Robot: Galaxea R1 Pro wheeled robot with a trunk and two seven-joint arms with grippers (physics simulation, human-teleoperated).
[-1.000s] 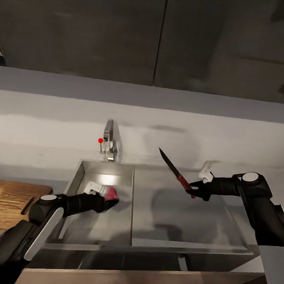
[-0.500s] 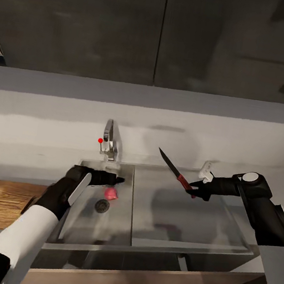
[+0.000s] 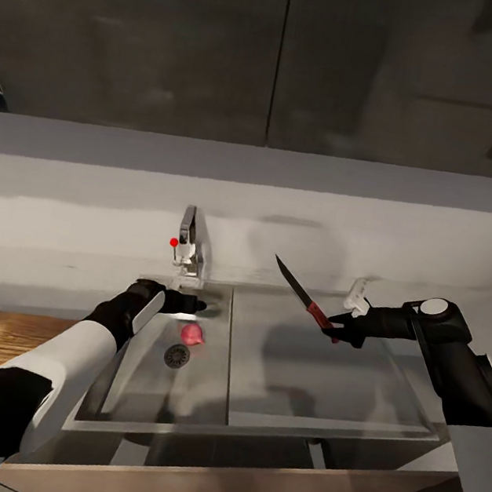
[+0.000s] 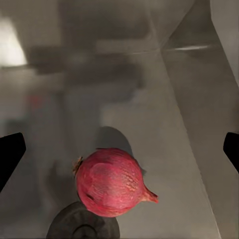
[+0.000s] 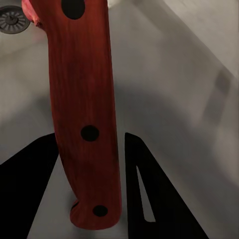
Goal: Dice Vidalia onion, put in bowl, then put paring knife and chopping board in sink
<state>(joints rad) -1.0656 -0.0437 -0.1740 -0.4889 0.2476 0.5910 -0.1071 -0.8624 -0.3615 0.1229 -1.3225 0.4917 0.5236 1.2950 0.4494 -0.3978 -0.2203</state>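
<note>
Getting Vidalia onion out of sink: first step. Onion sits loose on sink floor, just beside drain. Left claw hangs above it, spread wide, empty. Right claw pinches paring knife over drainboard. Next: lower left claw around onion, squeeze, lift.

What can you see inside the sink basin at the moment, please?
Inside the sink lie the Vidalia onion and, beside it, the round drain. The open left tool hangs above the onion. The basin's far-left floor is hidden by the left arm.
</note>
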